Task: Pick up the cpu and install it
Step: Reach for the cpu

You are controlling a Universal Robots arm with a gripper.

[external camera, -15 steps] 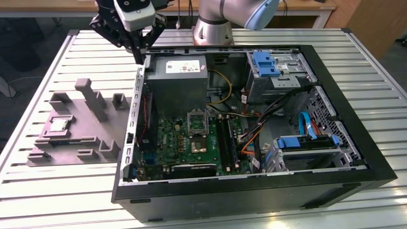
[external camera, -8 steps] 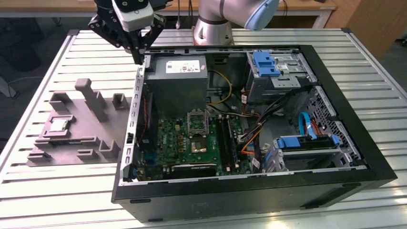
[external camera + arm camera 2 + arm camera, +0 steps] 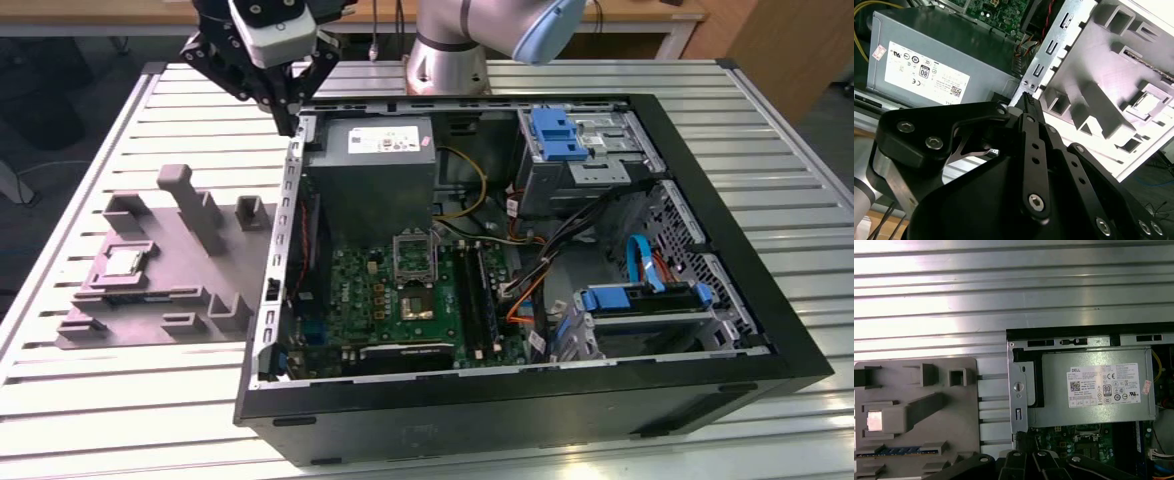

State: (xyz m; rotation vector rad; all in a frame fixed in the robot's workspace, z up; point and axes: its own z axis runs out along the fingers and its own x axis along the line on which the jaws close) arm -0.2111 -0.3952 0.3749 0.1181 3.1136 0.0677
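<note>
Gripper point(image 3: 1027, 100), nearest the wrist cameras: fingers pressed together at the tips, with nothing between them. In the exterior view it hangs above the corner of the open computer case point(image 3: 534, 410), just beside the power supply point(image 3: 380, 150). Beyond it, the cpu point(image 3: 124, 262) lies flat in its pocket in the grey tray point(image 3: 160, 300), on the slatted table point(image 3: 107, 400) outside the case, well apart from the gripper. Judged progress: pick-up not yet made, installation on the green circuit board point(image 3: 387, 300) wholly outstanding. The second wrist view gives the meeting fingertips. The first wrist view gives the cpu point(image 3: 875, 421) from above. The exterior view gives the board's socket frame point(image 3: 412, 248).
</note>
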